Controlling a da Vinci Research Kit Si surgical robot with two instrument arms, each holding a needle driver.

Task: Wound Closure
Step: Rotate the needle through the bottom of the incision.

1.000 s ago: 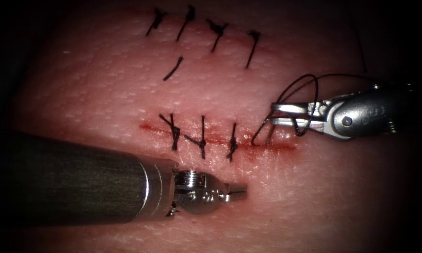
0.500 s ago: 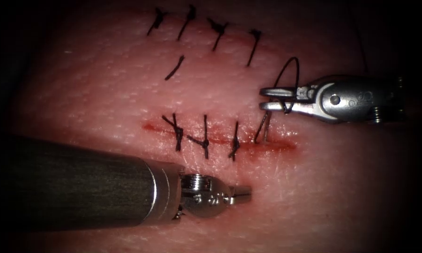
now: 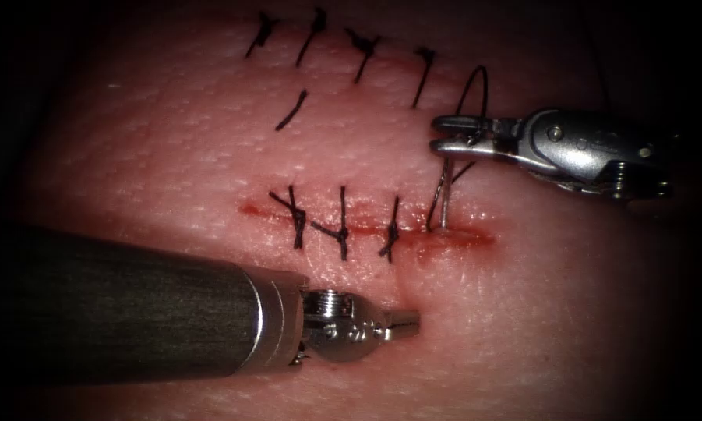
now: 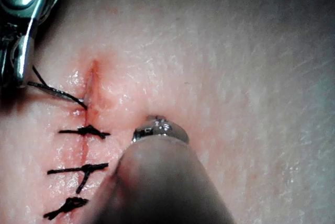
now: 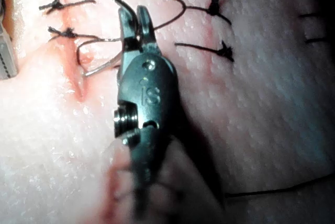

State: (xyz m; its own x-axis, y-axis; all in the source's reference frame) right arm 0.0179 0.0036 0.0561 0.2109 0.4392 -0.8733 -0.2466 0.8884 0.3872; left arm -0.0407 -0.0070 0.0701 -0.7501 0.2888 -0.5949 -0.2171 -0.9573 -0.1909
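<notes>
The cut (image 3: 452, 238) runs across the tissue (image 3: 569, 312), with three knotted stitches (image 3: 341, 224) along its left part. My right tool (image 3: 442, 134) hovers above the cut's right end, jaws shut on the needle (image 3: 444, 191) near its upper end. The needle's lower end still sits in the tissue at the cut's far edge. Dark thread (image 3: 475, 86) loops up behind the jaws. In the right wrist view the jaws (image 5: 137, 22) grip the needle (image 5: 102, 67) beside the cut (image 5: 78, 80). My left tool (image 3: 401, 321) rests shut against the tissue below the cut, holding nothing.
A second row of finished stitches (image 3: 362, 54) lies at the far edge of the tissue, with a loose cut end of thread (image 3: 288, 113) below it. Red fluid lines the cut. The left tool's thick shaft (image 3: 117, 304) covers the near left.
My right tool has risen away from the cut, drawing the needle further out of the tissue and carrying the thread loop up with it. The left tool has barely moved.
</notes>
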